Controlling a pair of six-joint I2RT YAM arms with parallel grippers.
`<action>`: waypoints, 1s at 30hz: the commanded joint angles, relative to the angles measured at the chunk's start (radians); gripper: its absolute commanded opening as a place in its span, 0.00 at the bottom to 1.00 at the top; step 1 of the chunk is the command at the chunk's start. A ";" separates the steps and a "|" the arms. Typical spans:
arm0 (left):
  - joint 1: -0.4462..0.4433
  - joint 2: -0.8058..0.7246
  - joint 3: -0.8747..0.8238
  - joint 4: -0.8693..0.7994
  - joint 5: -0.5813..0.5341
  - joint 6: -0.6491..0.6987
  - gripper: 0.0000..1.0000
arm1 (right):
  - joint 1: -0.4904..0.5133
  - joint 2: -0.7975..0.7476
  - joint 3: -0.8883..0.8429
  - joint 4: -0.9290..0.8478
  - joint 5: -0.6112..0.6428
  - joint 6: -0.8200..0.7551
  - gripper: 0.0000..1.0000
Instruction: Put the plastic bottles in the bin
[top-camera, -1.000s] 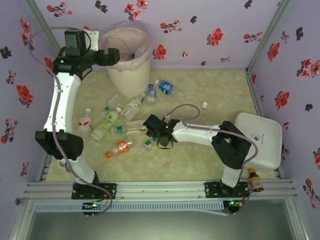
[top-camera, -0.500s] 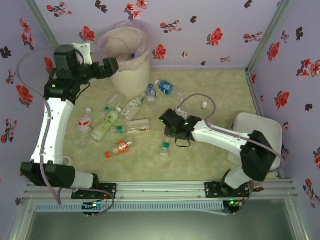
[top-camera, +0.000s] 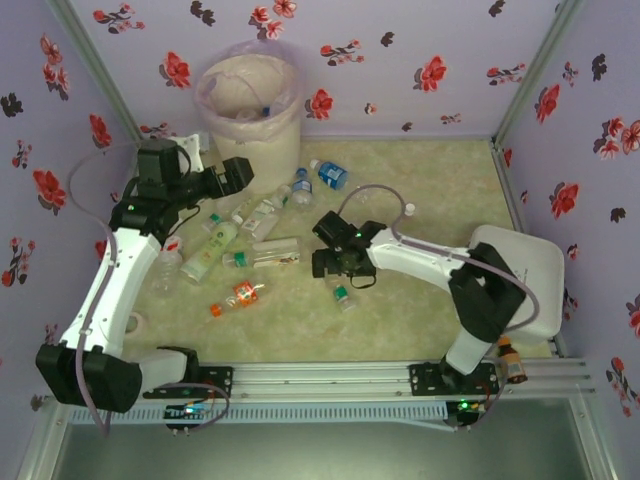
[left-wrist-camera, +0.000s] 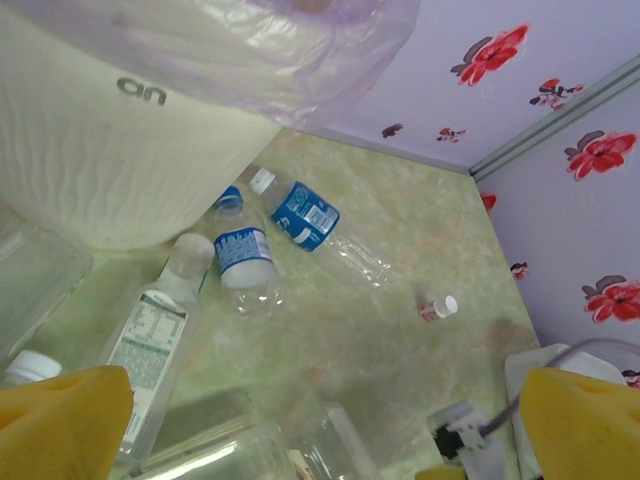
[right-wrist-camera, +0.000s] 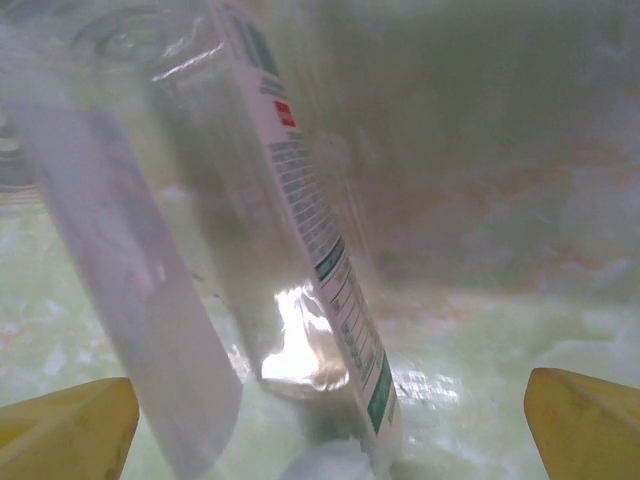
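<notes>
The bin (top-camera: 250, 110) stands at the back left, bag-lined, with a bottle inside. Several plastic bottles lie on the mat in front of it: two blue-labelled (top-camera: 330, 175) (left-wrist-camera: 305, 215), a green one (top-camera: 215, 245), a clear one (top-camera: 270, 252) and an orange one (top-camera: 238, 295). My left gripper (top-camera: 235, 175) (left-wrist-camera: 320, 430) hangs open just below the bin, above the bottles, holding nothing. My right gripper (top-camera: 335, 262) (right-wrist-camera: 325, 420) is open over a small green-capped bottle (top-camera: 343, 293) (right-wrist-camera: 300, 250), which lies loose between the wide-apart fingers.
A tiny white-capped vial (top-camera: 409, 209) (left-wrist-camera: 440, 308) lies on the mat towards the right. A white box (top-camera: 515, 280) fills the right side, with a small brown bottle (top-camera: 510, 362) by the right base. Flowered walls close in three sides.
The left arm came down from the bin rim to the bottles in front of it. The right gripper dragged the small green-capped bottle rightwards, then opened and let it go.
</notes>
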 joint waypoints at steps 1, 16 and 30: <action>-0.007 -0.037 -0.044 0.023 -0.031 -0.030 1.00 | 0.005 0.042 0.038 -0.070 0.060 -0.095 0.98; -0.008 -0.057 -0.178 0.196 0.062 -0.161 1.00 | -0.028 -0.028 0.040 -0.071 -0.037 -0.243 0.52; -0.155 -0.013 -0.276 0.421 0.147 -0.250 1.00 | -0.060 -0.384 -0.208 0.483 -0.302 -0.424 0.43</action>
